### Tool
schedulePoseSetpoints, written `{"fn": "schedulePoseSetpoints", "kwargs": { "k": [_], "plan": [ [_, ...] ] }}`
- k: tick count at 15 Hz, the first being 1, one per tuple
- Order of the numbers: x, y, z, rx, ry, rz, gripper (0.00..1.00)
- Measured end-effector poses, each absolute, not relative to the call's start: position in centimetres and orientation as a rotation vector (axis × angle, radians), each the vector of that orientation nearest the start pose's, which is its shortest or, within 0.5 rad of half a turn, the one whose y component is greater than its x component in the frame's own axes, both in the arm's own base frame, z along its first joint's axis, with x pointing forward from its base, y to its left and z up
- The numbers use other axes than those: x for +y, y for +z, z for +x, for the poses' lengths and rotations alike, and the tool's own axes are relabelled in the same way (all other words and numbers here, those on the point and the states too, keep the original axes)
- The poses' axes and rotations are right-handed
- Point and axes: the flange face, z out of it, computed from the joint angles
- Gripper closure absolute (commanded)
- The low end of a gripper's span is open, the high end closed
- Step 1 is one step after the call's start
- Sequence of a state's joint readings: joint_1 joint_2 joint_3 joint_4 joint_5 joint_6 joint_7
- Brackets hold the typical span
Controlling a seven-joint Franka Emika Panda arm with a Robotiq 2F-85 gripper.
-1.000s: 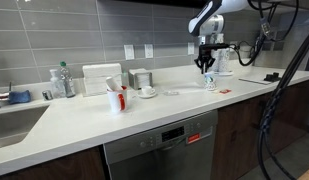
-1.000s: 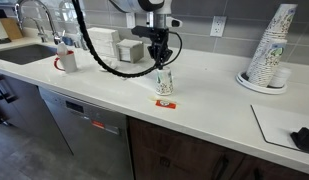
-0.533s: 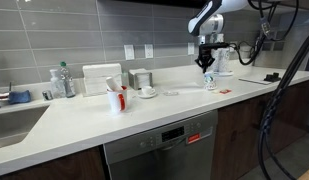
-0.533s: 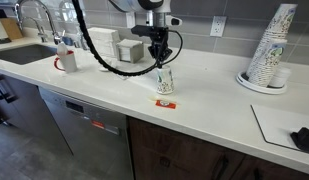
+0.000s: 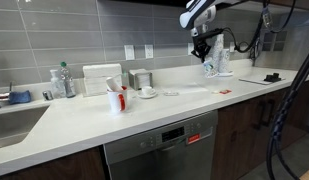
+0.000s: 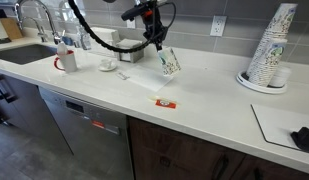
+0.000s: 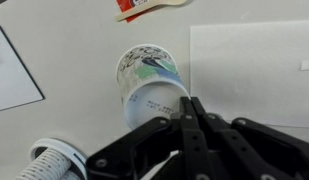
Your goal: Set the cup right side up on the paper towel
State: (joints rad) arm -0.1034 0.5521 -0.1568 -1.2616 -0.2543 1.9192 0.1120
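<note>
My gripper is shut on the cup, a whitish paper cup with a green-blue print. It pinches the cup's wall at the end nearer the camera. In both exterior views the cup hangs tilted well above the counter, below the gripper. The paper towel lies flat on the counter, to the right of the cup in the wrist view. I can make the towel out in the exterior views.
A red packet lies on the counter near the cup. A tall stack of cups stands on a plate. A white-and-red mug with utensils, a cup on a saucer and a white box holder stand further along.
The gripper has risen from the counter with the cup. The cup, which stood on the counter by the red packet, now hangs tilted in the air.
</note>
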Motion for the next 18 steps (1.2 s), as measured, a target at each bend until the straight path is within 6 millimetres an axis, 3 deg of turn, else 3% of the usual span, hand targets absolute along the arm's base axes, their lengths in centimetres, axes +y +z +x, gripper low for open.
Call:
{"fn": "schedulePoseSetpoints", "kwargs": {
  "k": [3,8,11,18],
  "plan": [
    [-12.7,45.6,71.8,0.529,-0.228,-3.575,0.99],
    [-6.0,42.7,73.3,0.635,-0.278,-3.780,0.99],
    [-4.1,40.0,74.0,0.704,-0.235,-3.850,0.99],
    [-2.0,33.7,76.3,0.694,-0.147,-3.908,0.99]
  ]
}}
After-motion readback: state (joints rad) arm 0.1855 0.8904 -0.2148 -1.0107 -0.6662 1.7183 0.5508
